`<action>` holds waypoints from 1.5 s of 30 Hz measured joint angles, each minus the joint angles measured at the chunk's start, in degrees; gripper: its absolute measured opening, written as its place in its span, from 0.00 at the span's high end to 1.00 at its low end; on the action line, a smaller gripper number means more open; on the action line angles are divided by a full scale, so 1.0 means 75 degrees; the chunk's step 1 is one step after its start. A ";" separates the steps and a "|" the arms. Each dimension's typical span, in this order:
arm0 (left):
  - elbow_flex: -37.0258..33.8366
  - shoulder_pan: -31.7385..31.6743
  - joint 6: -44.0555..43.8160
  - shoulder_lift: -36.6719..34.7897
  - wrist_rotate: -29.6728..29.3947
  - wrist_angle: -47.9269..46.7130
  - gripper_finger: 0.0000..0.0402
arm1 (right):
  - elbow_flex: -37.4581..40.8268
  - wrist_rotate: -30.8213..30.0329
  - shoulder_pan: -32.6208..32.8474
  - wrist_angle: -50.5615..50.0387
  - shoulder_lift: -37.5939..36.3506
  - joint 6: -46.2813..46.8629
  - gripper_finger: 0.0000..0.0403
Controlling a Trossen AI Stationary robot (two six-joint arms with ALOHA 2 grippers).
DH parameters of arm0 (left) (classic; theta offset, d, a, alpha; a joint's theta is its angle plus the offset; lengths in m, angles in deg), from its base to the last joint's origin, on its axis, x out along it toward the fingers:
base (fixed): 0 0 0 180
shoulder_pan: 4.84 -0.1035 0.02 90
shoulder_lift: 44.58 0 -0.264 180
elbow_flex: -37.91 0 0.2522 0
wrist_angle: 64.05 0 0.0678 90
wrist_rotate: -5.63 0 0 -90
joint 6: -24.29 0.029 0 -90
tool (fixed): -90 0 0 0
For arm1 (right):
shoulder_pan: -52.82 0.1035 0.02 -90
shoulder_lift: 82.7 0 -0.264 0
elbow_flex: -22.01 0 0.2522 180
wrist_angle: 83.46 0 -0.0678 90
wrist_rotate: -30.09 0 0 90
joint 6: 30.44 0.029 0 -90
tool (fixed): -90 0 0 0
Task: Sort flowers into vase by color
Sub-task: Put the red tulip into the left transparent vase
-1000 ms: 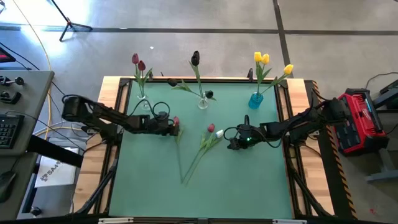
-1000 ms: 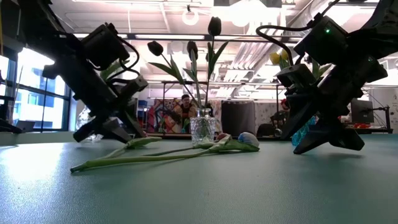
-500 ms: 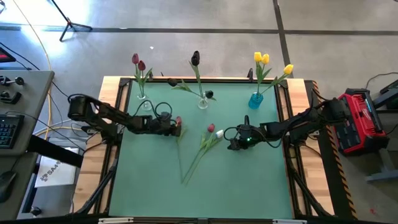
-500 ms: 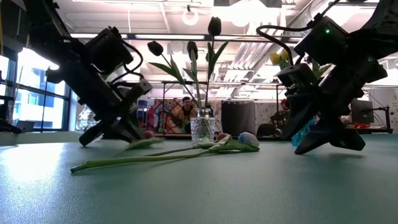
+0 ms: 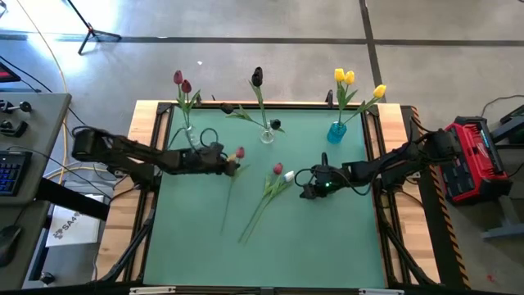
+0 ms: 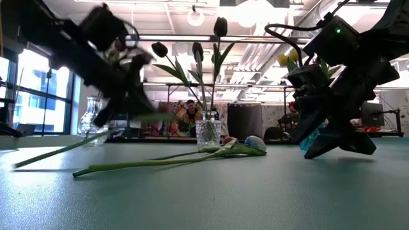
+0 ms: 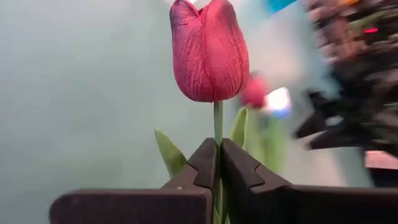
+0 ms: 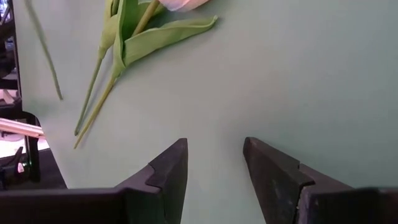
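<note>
My left gripper (image 5: 230,165) is shut on a dark pink tulip (image 7: 209,50) left of the table's middle, its long stem (image 5: 227,205) trailing toward the near edge. A pink tulip (image 5: 277,170) and a white one (image 5: 288,175) lie flat at mid-table, stems together. My right gripper (image 5: 304,188) stands open just right of them, touching nothing. At the far edge stand a clear vase (image 5: 187,123) with dark red tulips, a clear vase (image 5: 267,135) with black ones and a blue vase (image 5: 336,131) with yellow ones. My left gripper pinches the tulip's stem (image 7: 217,134) just below the head between its two fingers. The fingers come from the table's left, slanting down, and lie across the stem. The head is lifted clear and the stem (image 6: 64,148) slants down from the fingers; whether its free end touches the table I cannot tell.
The clear vase (image 5: 190,139) with dark red tulips stands just behind my left arm. A red device (image 5: 473,160) sits beyond the table's right edge and a keyboard desk (image 5: 16,156) beyond its left. Green table lies bare along the near edge (image 5: 270,262).
My left gripper has shut on the dark pink tulip's stem and risen with it, drawing back a little toward the table's far left. The flower's head has come up off the table and its stem has swung leftward at the near end.
</note>
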 joint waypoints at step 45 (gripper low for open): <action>0.1122 -0.0009 1.2890 -0.7530 -0.5707 -0.0416 1.00 | 0.0003 0.0266 -0.0314 -0.0181 0.0006 -0.0444 0.61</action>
